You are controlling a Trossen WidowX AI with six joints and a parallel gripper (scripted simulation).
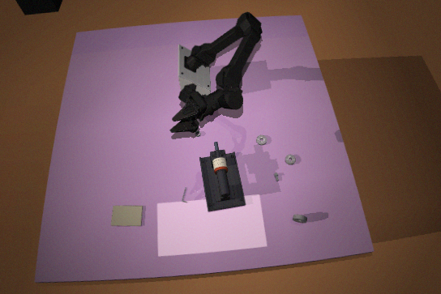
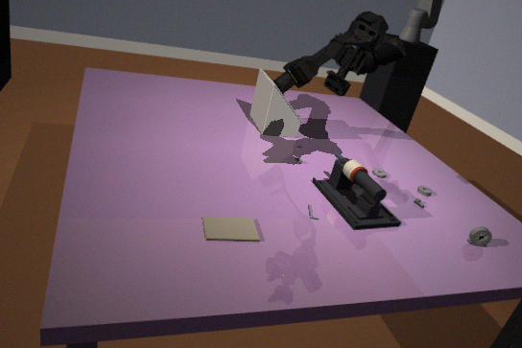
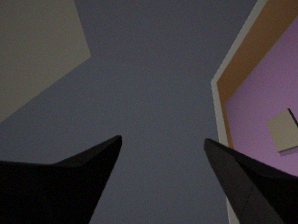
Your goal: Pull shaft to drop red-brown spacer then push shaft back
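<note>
The dark fixture base point(image 1: 204, 184) point(image 2: 332, 202) stands on the table. Above it, the thin shaft tip point(image 1: 216, 146) point(image 2: 339, 156) sticks out at the arm's side. The cream spacers point(image 1: 220, 163) point(image 2: 353, 168) sit in line beside the red-brown spacer point(image 1: 220, 168) point(image 2: 353, 174), which is against the long, thick dark cylindrical part point(image 1: 223, 184) point(image 2: 369, 184). My gripper point(image 1: 172, 125) point(image 3: 162, 141) is open and empty, off to the left of and behind the shaft tip in the top view, apart from the fixture. The shaft inside the spacers is hidden.
Grey rings point(image 1: 261, 139) point(image 1: 290, 159) point(image 1: 300, 219) point(image 2: 480, 237) lie right of the fixture, with a small grey part point(image 1: 276, 176) point(image 2: 419, 203). A bent grey piece point(image 1: 185, 194) point(image 2: 311, 212) and a tan pad point(image 1: 126, 215) point(image 2: 231, 228) point(image 3: 283, 131) lie left.
</note>
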